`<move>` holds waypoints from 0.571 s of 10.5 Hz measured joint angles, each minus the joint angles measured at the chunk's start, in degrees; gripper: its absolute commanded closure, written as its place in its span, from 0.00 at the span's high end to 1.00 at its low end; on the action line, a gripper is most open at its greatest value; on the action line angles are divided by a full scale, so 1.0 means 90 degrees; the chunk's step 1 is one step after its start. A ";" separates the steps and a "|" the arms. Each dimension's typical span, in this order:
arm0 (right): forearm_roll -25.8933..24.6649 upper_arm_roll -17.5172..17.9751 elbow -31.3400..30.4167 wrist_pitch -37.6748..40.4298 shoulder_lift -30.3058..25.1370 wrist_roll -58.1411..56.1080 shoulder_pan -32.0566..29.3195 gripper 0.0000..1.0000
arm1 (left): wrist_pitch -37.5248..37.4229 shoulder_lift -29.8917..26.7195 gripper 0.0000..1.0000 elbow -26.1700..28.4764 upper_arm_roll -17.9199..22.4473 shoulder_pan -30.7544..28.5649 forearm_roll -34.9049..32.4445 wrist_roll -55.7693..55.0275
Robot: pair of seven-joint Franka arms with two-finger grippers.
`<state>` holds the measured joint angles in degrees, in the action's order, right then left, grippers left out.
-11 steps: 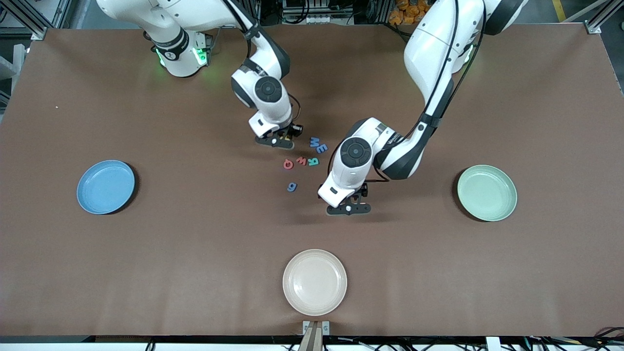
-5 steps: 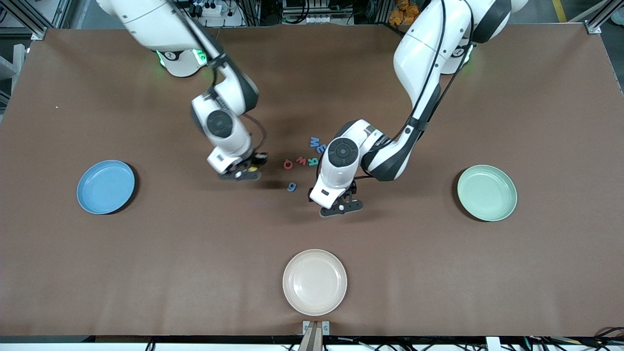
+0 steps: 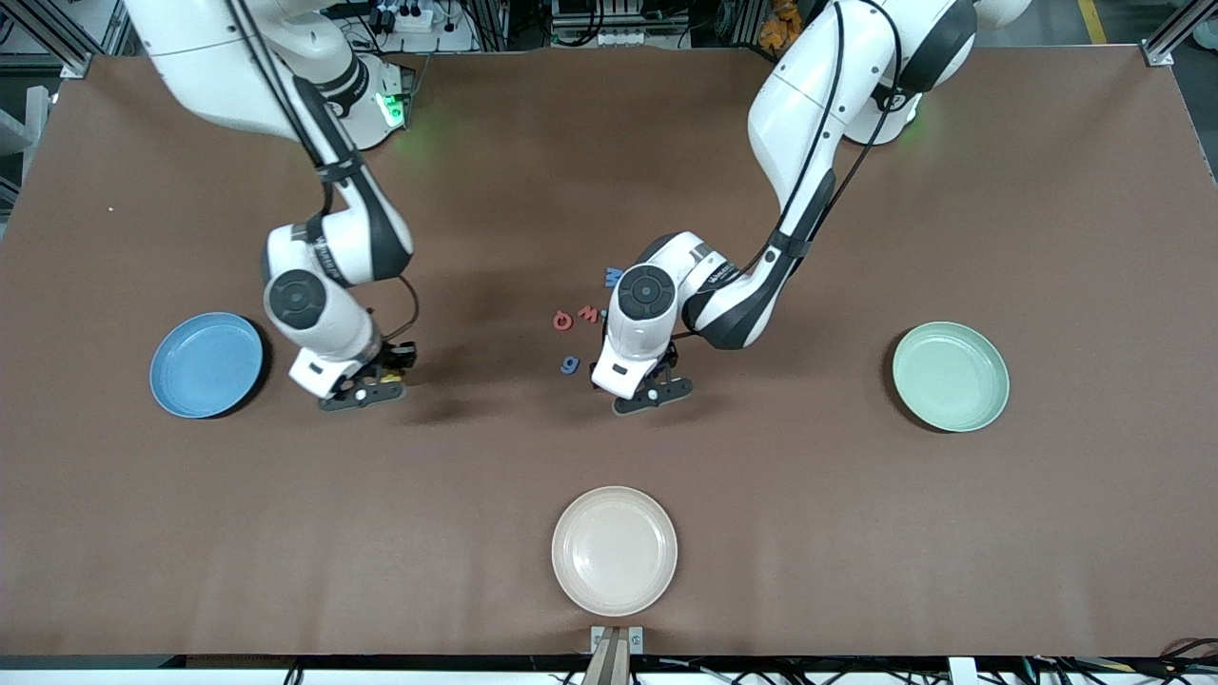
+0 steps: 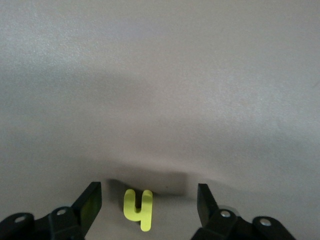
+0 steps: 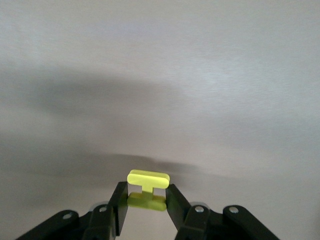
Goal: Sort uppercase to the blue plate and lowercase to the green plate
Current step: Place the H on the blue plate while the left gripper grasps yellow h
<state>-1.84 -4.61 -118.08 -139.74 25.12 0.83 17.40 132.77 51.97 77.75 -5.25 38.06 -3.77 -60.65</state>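
Yellow h [image 4: 138,209] between open left gripper [image 4: 149,202], right gripper [image 5: 145,202] clamping yellow H [image 5: 147,188]

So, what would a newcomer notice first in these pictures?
The right gripper holds a yellow H beside the blue plate. The left gripper hangs open around a yellow h on the table, near the cluster of letters in the table's middle.

you've got a flat yellow h letter [image 4: 138,209] between black left pincer [image 4: 149,205] tips, a flat yellow capital h [image 5: 147,189] in black right pincer [image 5: 146,200] tips.
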 measured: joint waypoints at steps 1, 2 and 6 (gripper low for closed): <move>-0.0005 -0.0006 0.0002 0.0032 0.0008 -0.0342 -0.0178 0.07 | -0.0001 0.0008 0.79 0.0000 0.0012 -0.0001 0.0000 -0.0002; -0.0014 -0.0013 0.0009 0.0074 0.0009 -0.0699 -0.0377 0.07 | -0.0001 0.0012 0.79 0.0000 0.0016 -0.0001 0.0000 -0.0003; -0.0049 -0.0318 0.0118 0.0154 0.0009 -0.2535 -0.1096 0.07 | -0.0002 0.0018 0.75 -0.0002 0.0015 0.0018 0.0000 -0.0098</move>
<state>-2.28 -7.47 -117.02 -138.35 25.20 -21.99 7.54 132.75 52.13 77.73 -5.12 38.22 -3.77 -61.53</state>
